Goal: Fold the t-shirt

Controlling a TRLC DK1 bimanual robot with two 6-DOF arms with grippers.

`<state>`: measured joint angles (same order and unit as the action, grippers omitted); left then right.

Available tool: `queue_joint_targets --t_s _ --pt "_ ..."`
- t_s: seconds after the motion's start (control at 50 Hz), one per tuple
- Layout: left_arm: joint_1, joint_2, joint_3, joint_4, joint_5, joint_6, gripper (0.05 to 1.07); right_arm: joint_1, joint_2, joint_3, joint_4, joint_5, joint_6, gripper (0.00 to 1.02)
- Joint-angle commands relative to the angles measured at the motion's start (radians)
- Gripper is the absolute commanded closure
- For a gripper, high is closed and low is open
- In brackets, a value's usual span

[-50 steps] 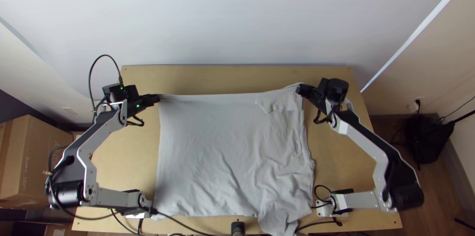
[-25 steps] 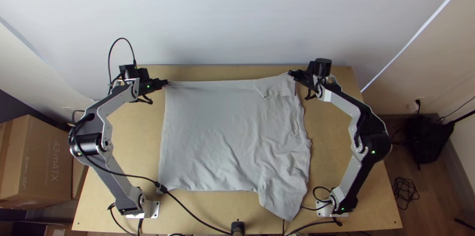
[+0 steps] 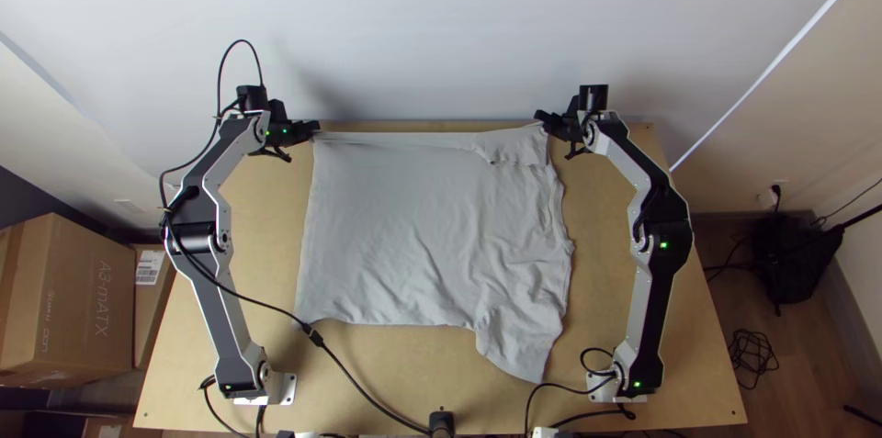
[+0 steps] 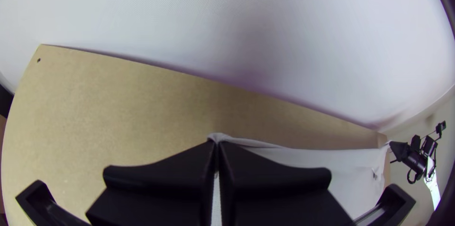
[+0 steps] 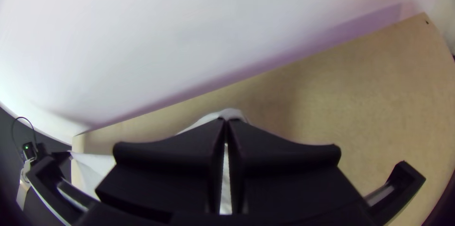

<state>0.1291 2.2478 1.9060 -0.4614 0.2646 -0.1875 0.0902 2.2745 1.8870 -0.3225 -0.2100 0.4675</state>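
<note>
**Top view: holding the t-shirt (image 3: 413, 227) at two far corners**

Locate a cardboard box (image 3: 73, 291) left of the wooden surface (image 3: 248, 282). Next, find the left arm (image 3: 222, 309), extended from the near side to the far edge of the surface. Identify the left tool (image 3: 313, 127) pressed together on cloth, pinching the far left corner of the t-shirt. In the left wrist view, note a small fold projecting past the fingertips.

Find the t-shirt spread between both arms, with a narrow creased band along the far edge. Observe wrinkles toward the right, a doubled-over flap at the far right, and a tapered part pointing nearward at the near right.

Identify the right tool (image 3: 541, 119) likewise closed, pinching the far right corner; in the right wrist view, note cloth showing beyond the fingertips. Continue to the right arm (image 3: 650, 309), then to a coiled cable (image 3: 753, 355) and a black bag (image 3: 790, 259) on the floor.
</note>
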Motion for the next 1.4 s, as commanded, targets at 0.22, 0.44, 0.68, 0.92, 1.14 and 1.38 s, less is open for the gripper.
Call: queue_joint_targets --t_s 0.22,0.44,0.68,0.92,1.14,1.38 --pt "0.024 -0.056 0.024 -0.120 -0.008 -0.029 1.05 -0.027 -0.081 0.064 -0.173 -0.003 0.030 1.00" --pt "0.027 -0.191 -0.157 -0.083 0.016 -0.021 1.05 -0.027 -0.190 -0.042 -0.204 -0.015 0.020 1.00" --pt "0.033 -0.332 -0.380 0.007 0.027 -0.021 1.05 -0.024 -0.297 -0.203 -0.204 -0.019 0.016 1.00" --pt "0.033 -0.430 -0.553 0.078 0.028 -0.023 1.05 -0.015 -0.389 -0.359 -0.184 -0.022 0.016 1.00" --pt "0.026 -0.479 -0.641 0.106 0.028 -0.023 1.05 -0.006 -0.480 -0.531 -0.128 -0.022 0.016 1.00" --pt "0.021 -0.499 -0.714 0.136 0.028 -0.024 1.05 0.006 -0.540 -0.690 -0.073 -0.022 0.016 1.00"
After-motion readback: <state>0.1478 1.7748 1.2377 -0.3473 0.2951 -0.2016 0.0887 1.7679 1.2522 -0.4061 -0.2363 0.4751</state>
